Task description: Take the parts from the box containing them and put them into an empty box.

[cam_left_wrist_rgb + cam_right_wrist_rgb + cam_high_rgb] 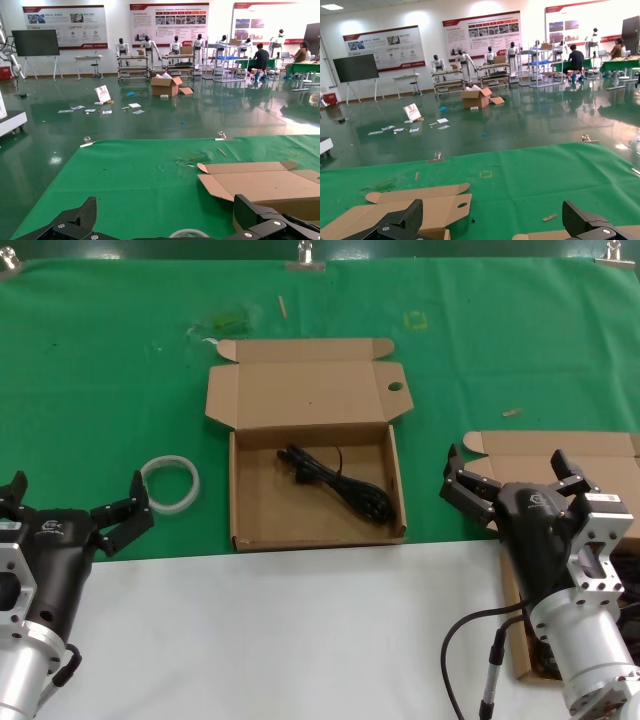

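The box with the round-holed lid tab (pixel 310 395) stands open at the table's middle, and one black coiled power cord (pixel 340 486) lies inside it. The other cardboard box (pixel 560 452) is at the right, mostly hidden behind my right arm; part of its inside shows, with black cords in it. My right gripper (pixel 510 468) is open and empty, over the left part of that box's open lid. My left gripper (pixel 78 496) is open and empty at the left, near the table's front. The holed box also shows in the right wrist view (pixel 420 205) and in the left wrist view (pixel 260 185).
A white ring (pixel 170 483) lies on the green cloth (pixel 100 370) left of the middle box, just beyond my left gripper (pixel 167 221); it also shows in the left wrist view (pixel 189 233). A white strip (pixel 300 640) covers the table's front. Small scraps lie at the back.
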Robot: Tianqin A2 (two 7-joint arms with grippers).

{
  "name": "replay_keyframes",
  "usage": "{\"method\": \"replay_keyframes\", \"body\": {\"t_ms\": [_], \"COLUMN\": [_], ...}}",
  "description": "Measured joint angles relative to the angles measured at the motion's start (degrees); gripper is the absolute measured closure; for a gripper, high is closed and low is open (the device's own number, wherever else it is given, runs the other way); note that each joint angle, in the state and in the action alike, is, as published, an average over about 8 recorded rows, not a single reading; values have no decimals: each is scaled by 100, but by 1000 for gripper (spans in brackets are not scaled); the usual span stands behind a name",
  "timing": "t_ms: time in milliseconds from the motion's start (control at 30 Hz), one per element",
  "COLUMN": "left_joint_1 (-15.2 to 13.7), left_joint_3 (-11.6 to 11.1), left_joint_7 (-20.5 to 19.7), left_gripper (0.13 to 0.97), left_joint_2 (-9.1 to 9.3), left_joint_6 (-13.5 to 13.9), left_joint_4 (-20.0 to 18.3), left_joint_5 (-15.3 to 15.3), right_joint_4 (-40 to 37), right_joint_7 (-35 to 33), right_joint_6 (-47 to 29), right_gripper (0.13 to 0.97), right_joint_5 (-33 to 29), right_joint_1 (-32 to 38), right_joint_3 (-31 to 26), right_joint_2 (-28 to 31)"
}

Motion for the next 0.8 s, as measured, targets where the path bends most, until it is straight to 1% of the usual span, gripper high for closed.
{"method": "replay_keyframes", "body": {"t_ms": [800], "left_joint_1": [0], "left_joint_3": [0], "left_joint_7": [0], "left_gripper": [132], "left_joint_2": [0], "left_joint_6": [0], "left_joint_4": [0], "left_joint_5": [0], "right_joint_4": [1], "right_joint_7": [2], "right_joint_6": [-1], "right_gripper": [129], "right_joint_5": [-2], "right_joint_1": [-1], "right_joint_3": [1], "right_joint_2": [0]}}
